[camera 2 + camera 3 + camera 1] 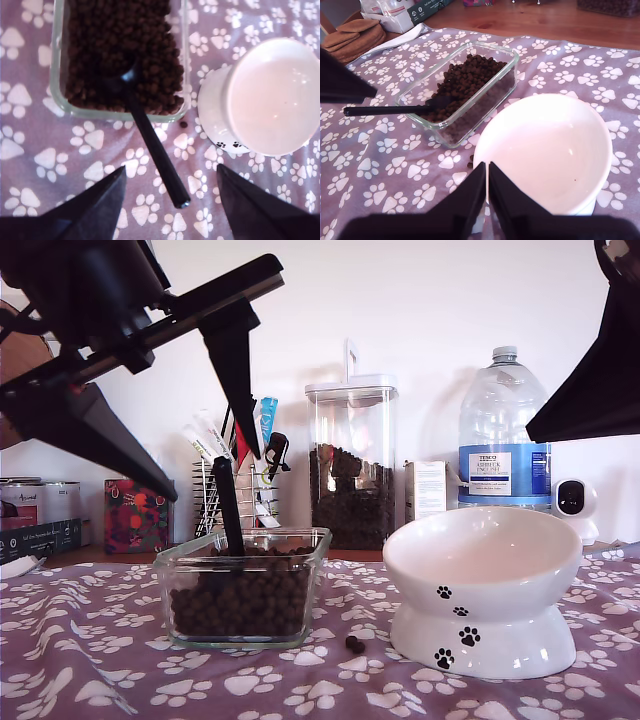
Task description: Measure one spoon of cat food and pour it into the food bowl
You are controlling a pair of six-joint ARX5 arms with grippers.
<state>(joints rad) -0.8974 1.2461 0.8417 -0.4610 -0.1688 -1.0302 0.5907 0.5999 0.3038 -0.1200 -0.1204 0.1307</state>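
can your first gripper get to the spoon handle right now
Probably yes. My first gripper is open above the spoon, whose handle sticks out over the glass dish's rim with nothing covering it; the food bowl sits off to one side.

You see: black spoon (150, 140); dark brown cat food (122, 50); white food bowl (485, 585), black paw prints; clear glass dish (242, 585); purple cloth (90, 660), white paw prints.

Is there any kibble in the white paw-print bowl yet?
No. In the second wrist view the white ceramic pedestal bowl shows a bare interior, while the brown kibble sits in the clear glass dish.
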